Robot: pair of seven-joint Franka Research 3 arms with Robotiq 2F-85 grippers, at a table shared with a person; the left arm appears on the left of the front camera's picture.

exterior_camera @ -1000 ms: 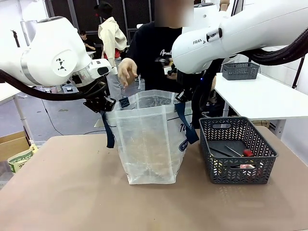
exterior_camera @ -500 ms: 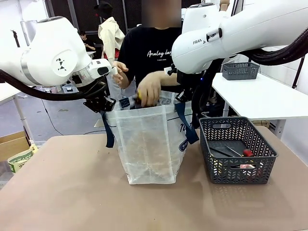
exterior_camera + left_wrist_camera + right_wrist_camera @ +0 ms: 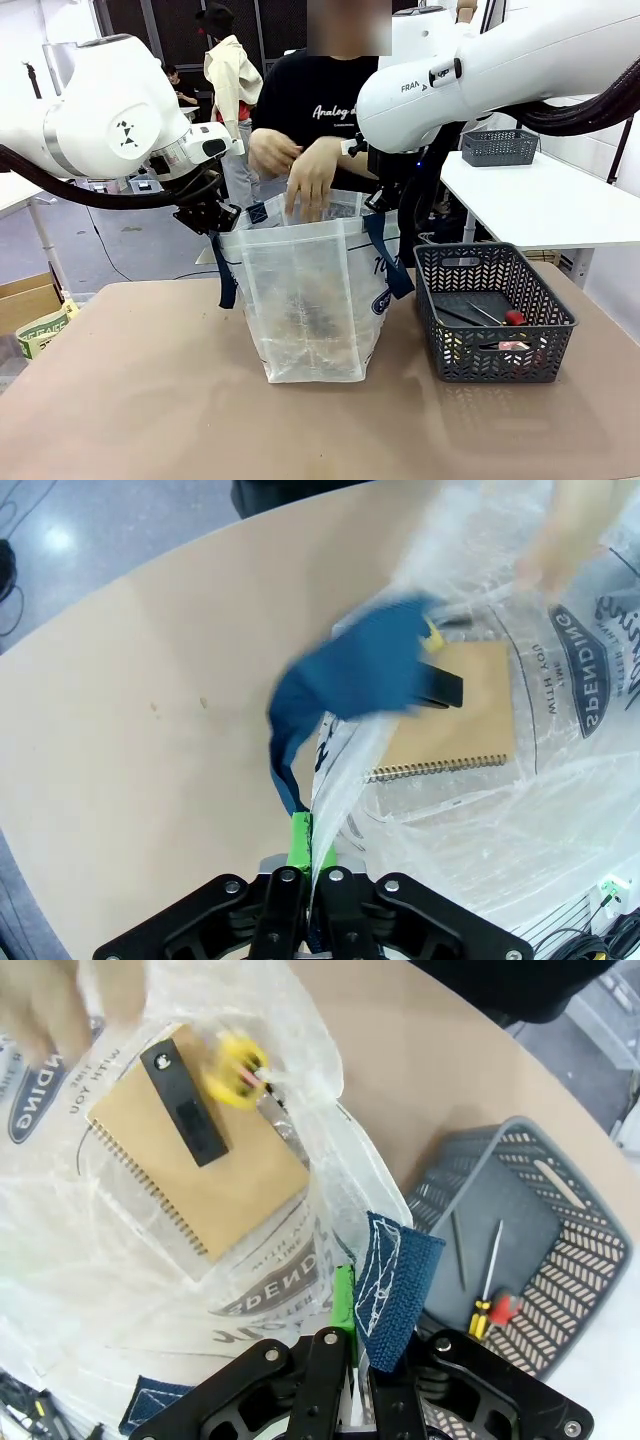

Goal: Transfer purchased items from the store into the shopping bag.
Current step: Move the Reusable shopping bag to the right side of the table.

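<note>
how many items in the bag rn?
3: spiral notebook flat on the bottom, black bar lying on it, yellow round item at its corner. Folds of the bag may hide more.

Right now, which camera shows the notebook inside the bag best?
The right wrist view: the notebook lies flat in the bag, nearly its whole cover and spiral edge in sight. In the left wrist view the blue handle hides part. The front view gives only a dim shape through the bag wall.
</note>
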